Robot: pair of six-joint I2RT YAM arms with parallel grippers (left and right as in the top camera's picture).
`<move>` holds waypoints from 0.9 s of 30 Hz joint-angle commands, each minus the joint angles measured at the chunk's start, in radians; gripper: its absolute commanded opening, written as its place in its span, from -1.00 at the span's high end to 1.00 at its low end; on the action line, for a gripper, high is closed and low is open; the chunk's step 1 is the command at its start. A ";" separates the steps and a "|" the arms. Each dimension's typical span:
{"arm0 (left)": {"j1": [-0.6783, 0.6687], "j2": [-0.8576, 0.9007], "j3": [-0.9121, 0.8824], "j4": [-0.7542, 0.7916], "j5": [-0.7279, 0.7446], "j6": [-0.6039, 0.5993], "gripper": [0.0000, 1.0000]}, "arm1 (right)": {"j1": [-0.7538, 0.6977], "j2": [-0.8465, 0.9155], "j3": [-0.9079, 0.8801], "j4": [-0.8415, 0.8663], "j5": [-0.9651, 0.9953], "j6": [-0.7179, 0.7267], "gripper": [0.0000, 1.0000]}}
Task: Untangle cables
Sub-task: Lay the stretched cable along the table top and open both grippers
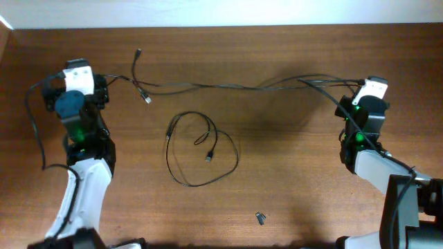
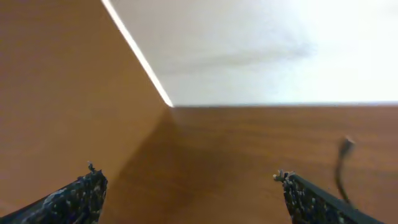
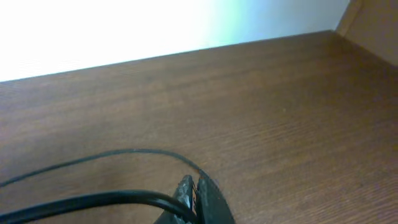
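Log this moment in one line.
left pincer: open, empty | right pincer: shut on stretched cable | looped cable: loose, mid-table

A brown wood-grain desk (image 1: 291, 173) fills the overhead view. A tiny dark clip-like piece (image 1: 260, 218) lies on the desk near its front edge, slightly right of the desk's middle. A pale wall (image 2: 267, 43) rises beyond the desk's far edge.

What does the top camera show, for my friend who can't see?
Thin black cables stretch across a wooden table between the robot's left arm and right arm. A separate cable lies in a loose loop in the middle, with a tiny dark piece below it.
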 commanded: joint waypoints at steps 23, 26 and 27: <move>0.008 0.388 0.004 0.090 0.312 0.004 -0.99 | -0.074 0.065 0.004 0.076 0.008 -0.019 0.92; 0.008 0.391 0.004 0.084 0.401 0.005 -0.99 | -0.074 0.088 0.004 0.076 -0.007 -0.018 0.92; 0.008 0.391 0.004 0.081 0.421 0.005 -1.00 | -0.074 0.091 0.004 0.076 -0.006 -0.018 0.92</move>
